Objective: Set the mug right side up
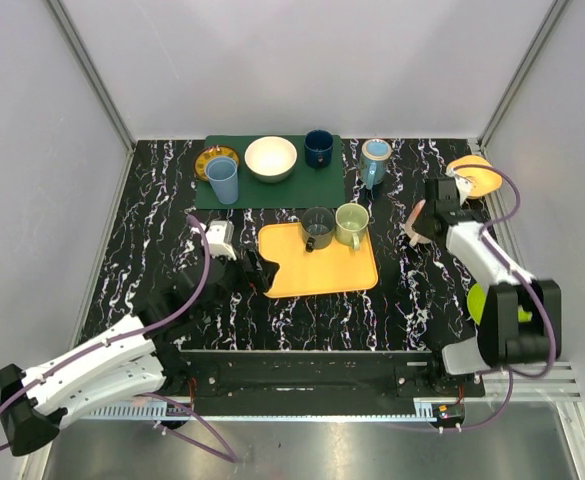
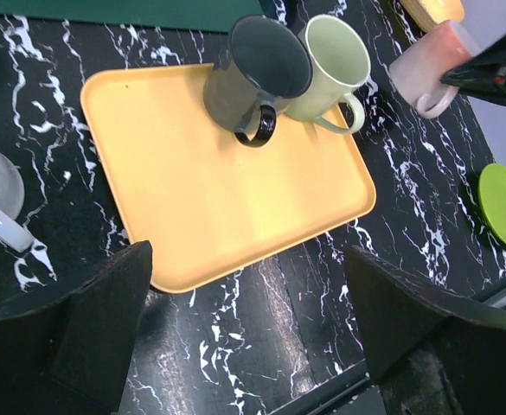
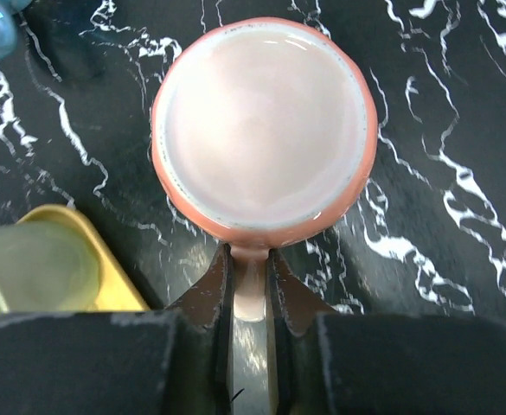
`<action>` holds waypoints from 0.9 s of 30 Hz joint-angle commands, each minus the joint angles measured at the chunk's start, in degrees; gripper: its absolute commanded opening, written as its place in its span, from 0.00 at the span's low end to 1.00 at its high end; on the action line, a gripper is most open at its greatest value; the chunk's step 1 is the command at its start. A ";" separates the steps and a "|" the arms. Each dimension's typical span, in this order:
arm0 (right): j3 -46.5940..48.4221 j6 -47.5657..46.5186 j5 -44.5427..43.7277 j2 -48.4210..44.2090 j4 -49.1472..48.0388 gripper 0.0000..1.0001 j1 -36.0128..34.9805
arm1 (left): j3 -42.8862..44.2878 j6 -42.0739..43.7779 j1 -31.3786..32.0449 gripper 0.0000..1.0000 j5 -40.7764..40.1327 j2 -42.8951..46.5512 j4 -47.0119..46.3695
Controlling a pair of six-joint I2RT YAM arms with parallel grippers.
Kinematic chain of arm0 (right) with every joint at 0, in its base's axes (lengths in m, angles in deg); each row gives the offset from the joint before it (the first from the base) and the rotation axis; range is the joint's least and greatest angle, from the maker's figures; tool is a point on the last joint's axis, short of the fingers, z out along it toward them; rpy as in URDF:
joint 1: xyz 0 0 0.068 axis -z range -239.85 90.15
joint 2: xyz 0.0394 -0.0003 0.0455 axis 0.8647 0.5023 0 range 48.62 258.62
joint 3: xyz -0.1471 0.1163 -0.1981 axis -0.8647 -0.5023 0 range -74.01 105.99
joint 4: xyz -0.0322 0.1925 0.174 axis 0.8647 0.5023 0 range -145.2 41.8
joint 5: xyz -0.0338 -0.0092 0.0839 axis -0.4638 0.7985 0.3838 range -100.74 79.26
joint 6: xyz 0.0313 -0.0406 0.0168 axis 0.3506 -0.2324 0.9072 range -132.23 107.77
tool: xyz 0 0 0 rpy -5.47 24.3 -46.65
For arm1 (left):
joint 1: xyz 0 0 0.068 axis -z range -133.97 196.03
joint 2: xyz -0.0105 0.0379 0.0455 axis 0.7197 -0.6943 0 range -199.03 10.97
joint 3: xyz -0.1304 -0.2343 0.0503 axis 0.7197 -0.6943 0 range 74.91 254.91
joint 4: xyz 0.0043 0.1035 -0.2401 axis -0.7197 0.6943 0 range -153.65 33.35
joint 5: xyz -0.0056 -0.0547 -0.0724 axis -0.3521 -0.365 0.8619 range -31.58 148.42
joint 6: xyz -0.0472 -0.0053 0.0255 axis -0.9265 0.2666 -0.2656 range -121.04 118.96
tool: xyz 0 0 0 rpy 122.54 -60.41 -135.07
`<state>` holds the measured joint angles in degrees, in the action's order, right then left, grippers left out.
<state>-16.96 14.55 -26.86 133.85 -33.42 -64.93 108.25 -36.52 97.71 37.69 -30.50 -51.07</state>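
The pink mug (image 3: 264, 125) hangs from my right gripper (image 3: 248, 259), whose fingers are shut on its handle. In the right wrist view its round pale face with a white ring points at the camera; I cannot tell whether that is the base or the mouth. In the top view the mug (image 1: 418, 222) is tilted just right of the yellow tray, beside the right gripper (image 1: 432, 215). It also shows in the left wrist view (image 2: 421, 65), tilted above the table. My left gripper (image 2: 248, 294) is open and empty over the black table at the tray's near edge; it shows in the top view (image 1: 257, 268).
The yellow tray (image 1: 317, 275) holds a dark grey mug (image 1: 318, 228) and a light green mug (image 1: 351, 224). A white mug (image 1: 219, 238) stands left of the tray. A green mat (image 1: 272, 190) at the back carries cups and a bowl. A light blue mug (image 1: 375, 160), an orange plate (image 1: 477, 175) and a green plate (image 1: 477, 300) are at right.
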 commanded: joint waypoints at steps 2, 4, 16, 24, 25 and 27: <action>-5.72 6.08 2.40 -14.62 -2.45 0.00 -0.19 | -2.84 -5.29 0.17 0.94 3.15 -1.59 -9.23; -8.71 7.74 2.93 -17.89 -2.18 0.00 -0.19 | -4.15 -6.61 0.17 0.94 4.64 -2.21 -12.29; -11.35 18.99 28.55 -47.69 -5.86 0.00 -1.33 | -6.88 -17.86 0.17 0.99 15.80 -2.73 -33.54; -13.64 27.35 44.15 -57.80 -12.37 0.00 -1.77 | -7.52 -27.34 0.78 0.99 30.91 -13.27 -57.92; -13.73 28.23 45.72 -58.59 -12.90 0.00 -1.86 | -6.72 -27.79 1.14 0.99 31.54 -14.59 -59.15; -13.81 28.50 46.52 -59.12 -13.25 0.00 -2.39 | -3.92 -27.89 2.80 0.99 32.07 -18.28 -59.25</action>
<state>-31.62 39.06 11.61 76.87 -36.50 -66.31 99.42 -60.55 98.30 63.09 -44.23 -99.46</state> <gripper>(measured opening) 0.164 0.988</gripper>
